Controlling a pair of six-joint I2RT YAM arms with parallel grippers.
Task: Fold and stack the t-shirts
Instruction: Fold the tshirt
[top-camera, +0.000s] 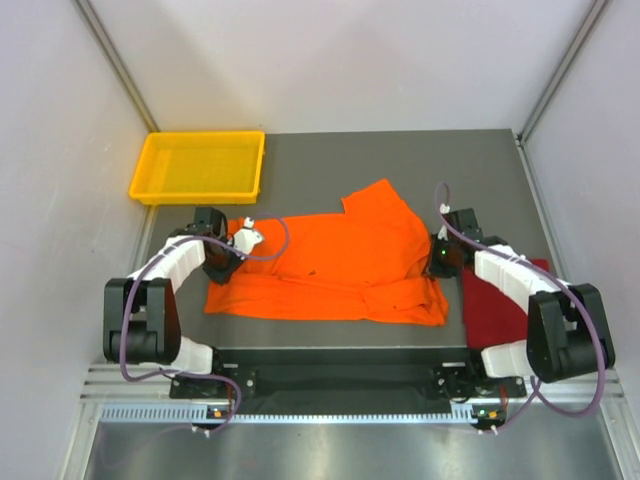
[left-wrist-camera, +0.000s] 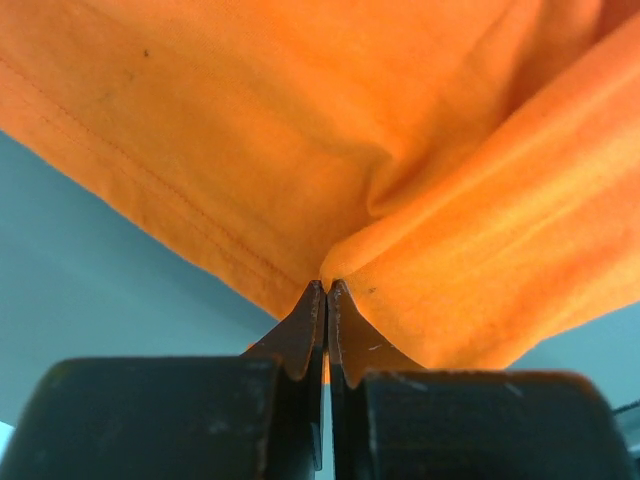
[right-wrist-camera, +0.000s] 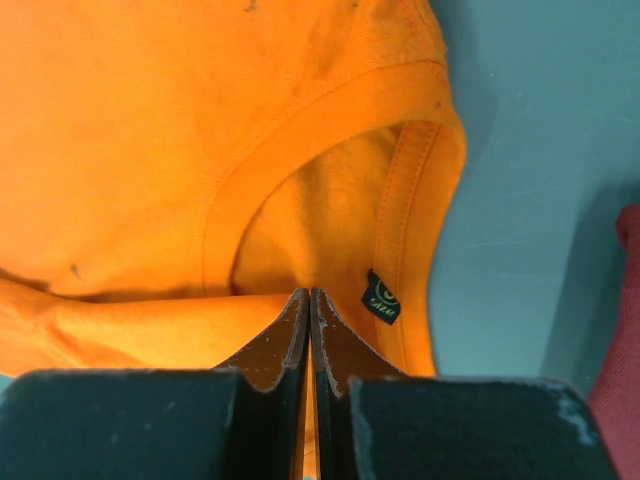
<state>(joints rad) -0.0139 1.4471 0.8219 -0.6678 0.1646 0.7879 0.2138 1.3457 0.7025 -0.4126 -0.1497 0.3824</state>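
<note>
A lab test cell: plain white panel walls (top-camera: 350, 60) enclose a dark grey tabletop (top-camera: 330, 160) with an aluminium mounting rail (top-camera: 350, 412).

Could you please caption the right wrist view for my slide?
Right gripper shut on the orange shirt near its collar and tag, the dark red shirt at the frame's right edge.

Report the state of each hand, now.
Left hand: closed, pinching the orange t-shirt at its edge.
Right hand: closed, pinching the same shirt near the collar.
</note>
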